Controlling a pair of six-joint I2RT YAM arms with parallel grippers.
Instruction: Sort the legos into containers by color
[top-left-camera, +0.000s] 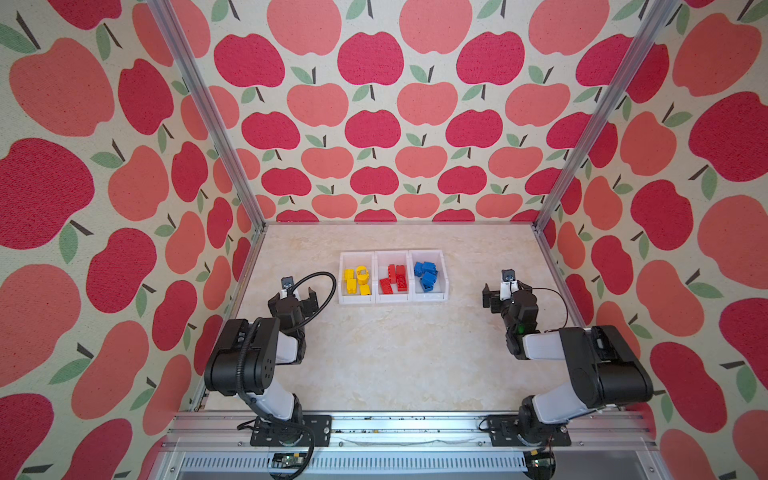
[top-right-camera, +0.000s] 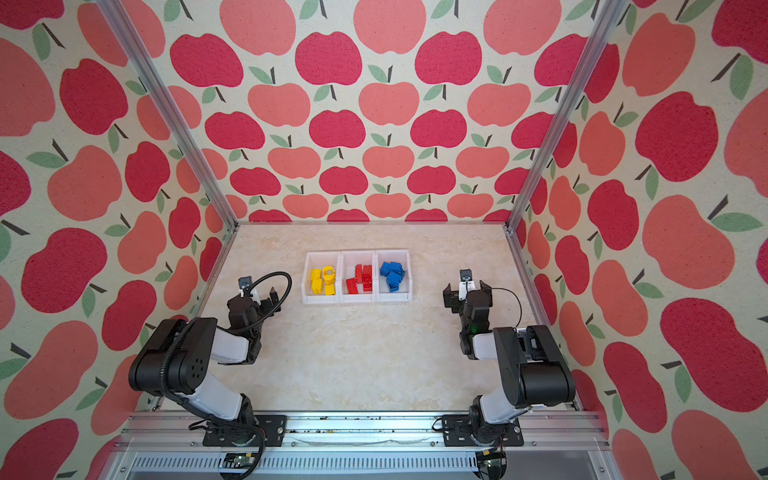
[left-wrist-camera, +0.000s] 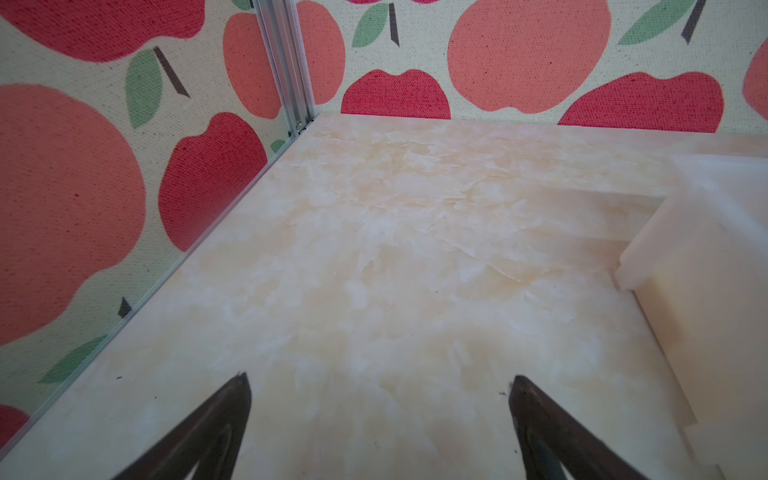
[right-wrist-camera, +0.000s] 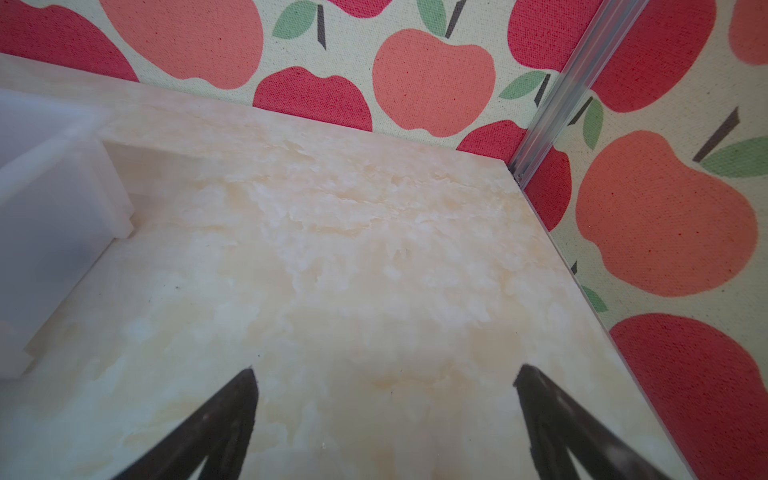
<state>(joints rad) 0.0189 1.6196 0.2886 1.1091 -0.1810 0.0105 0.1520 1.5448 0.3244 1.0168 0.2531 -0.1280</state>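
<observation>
In both top views the containers (top-left-camera: 392, 298) (top-right-camera: 357, 298) are three joined white bins in a row at mid-table. Yellow legos (top-left-camera: 357, 280) (top-right-camera: 323, 280) fill the left bin, red legos (top-left-camera: 393, 279) (top-right-camera: 360, 279) the middle one, and blue legos (top-left-camera: 426, 274) (top-right-camera: 392, 274) the right one. My left gripper (top-left-camera: 294, 296) (top-right-camera: 257, 297) (left-wrist-camera: 380, 382) hovers open and empty just left of the bins. Well to their right, my right gripper (top-left-camera: 505, 291) (top-right-camera: 466, 291) (right-wrist-camera: 386, 372) is also open and empty. Each wrist view catches only a white bin wall (left-wrist-camera: 706, 270) (right-wrist-camera: 41, 208).
The marble-patterned tabletop (top-left-camera: 395, 357) is boxed in by apple-print walls on three sides, with aluminium posts (top-left-camera: 257, 216) (top-left-camera: 540, 220) at the back corners. A metal rail (top-left-camera: 407, 428) carrying both arm bases runs along the front edge.
</observation>
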